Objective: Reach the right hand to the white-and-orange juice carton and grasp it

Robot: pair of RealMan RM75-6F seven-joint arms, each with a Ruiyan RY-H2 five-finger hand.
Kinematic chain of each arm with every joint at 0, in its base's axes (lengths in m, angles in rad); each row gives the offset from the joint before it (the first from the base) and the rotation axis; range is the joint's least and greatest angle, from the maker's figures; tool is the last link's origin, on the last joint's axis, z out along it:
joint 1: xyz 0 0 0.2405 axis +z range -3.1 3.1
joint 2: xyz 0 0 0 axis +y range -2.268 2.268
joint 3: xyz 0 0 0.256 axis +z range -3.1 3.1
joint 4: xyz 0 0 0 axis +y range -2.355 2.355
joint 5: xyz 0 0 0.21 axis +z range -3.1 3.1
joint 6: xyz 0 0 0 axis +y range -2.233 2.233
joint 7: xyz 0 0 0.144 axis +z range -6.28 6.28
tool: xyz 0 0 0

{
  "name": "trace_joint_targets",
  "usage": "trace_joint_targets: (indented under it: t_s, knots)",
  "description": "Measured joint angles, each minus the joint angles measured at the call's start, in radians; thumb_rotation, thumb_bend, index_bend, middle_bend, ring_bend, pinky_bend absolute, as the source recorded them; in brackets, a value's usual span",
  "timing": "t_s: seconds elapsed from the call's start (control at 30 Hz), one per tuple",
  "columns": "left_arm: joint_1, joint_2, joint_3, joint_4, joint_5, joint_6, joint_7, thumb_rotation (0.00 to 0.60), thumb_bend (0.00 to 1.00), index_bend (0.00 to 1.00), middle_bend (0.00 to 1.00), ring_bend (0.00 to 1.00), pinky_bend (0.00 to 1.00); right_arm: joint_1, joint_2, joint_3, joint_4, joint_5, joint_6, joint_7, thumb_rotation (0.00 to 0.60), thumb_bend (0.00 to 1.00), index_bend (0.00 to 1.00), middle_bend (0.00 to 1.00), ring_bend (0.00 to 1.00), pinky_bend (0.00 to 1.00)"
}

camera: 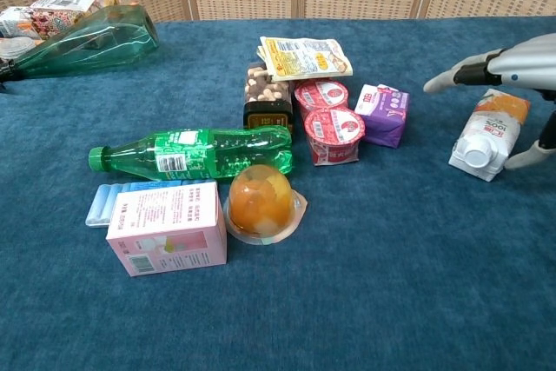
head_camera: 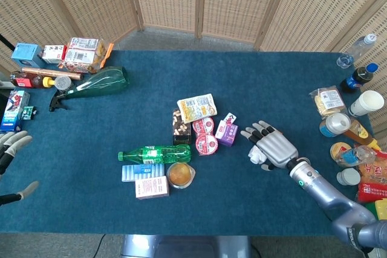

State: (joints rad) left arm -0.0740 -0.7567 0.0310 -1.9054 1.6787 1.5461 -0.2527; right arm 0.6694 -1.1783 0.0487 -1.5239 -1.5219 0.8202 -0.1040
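While the juice carton (camera: 488, 134) (white, orange top) lies tilted, the right hand (camera: 512, 71) arches over it, fingers spread.

White-and-orange juice carton (camera: 486, 140) lies tipped (cap forward) on blue cloth.

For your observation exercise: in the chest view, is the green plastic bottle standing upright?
No, the green plastic bottle lies on its side on the blue table, cap pointing left.
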Motion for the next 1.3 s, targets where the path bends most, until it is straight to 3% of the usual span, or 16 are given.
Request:
trace_joint_targets:
  t_s: [0.13,0.23,0.3,0.37,0.47,0.57,0.67,0.77,1.3]
  knots:
    - [0.002,0.004,0.001,-0.005,0.002,0.002,0.003,0.600,0.27,0.12,0.11,0.00,0.00,0.016,-0.005,-0.017,0.036,-0.010,-0.028,0.027,0.600,0.17,0.00,0.10,0.00,0.00]
    - [0.004,0.006,0.001,-0.009,0.004,0.004,0.005,0.600,0.27,0.12,0.11,0.00,0.00,0.028,-0.012,-0.027,0.063,-0.021,-0.044,0.050,0.600,0.17,0.06,0.19,0.00,0.03]
    - [0.004,0.007,0.002,-0.012,0.005,0.004,0.005,0.600,0.27,0.12,0.11,0.00,0.00,0.037,-0.020,-0.030,0.080,-0.027,-0.050,0.071,0.600,0.16,0.22,0.36,0.07,0.17]
    - [0.004,0.007,0.002,-0.012,0.006,0.004,0.003,0.600,0.27,0.12,0.11,0.00,0.00,0.046,-0.028,-0.032,0.093,-0.031,-0.058,0.091,0.600,0.12,0.45,0.61,0.27,0.39]
    - [0.005,0.007,0.002,-0.011,0.009,0.006,-0.004,0.600,0.27,0.12,0.11,0.00,0.00,0.063,-0.040,-0.035,0.114,-0.029,-0.088,0.115,0.600,0.12,0.62,0.82,0.50,0.66]
    - [0.010,0.006,0.004,-0.005,0.009,0.011,-0.012,0.600,0.27,0.12,0.11,0.00,0.00,0.075,-0.052,-0.036,0.130,-0.018,-0.108,0.146,0.600,0.15,0.69,0.93,0.66,0.84]
    - [0.013,0.005,0.005,0.004,0.005,0.014,-0.022,0.600,0.27,0.12,0.11,0.00,0.00,0.075,-0.055,-0.032,0.133,0.000,-0.102,0.168,0.600,0.17,0.71,0.97,0.77,0.93]
    - [0.013,0.002,0.003,0.011,0.002,0.015,-0.033,0.600,0.27,0.12,0.11,0.00,0.00,0.063,-0.048,-0.023,0.123,0.012,-0.067,0.175,0.600,0.19,0.73,1.00,0.81,0.96]
    - [-0.005,-0.024,0.000,0.024,0.018,-0.004,-0.038,0.600,0.27,0.12,0.11,0.00,0.00,-0.049,0.114,0.054,-0.174,0.020,0.241,0.172,0.600,0.19,0.73,1.00,0.82,0.96]
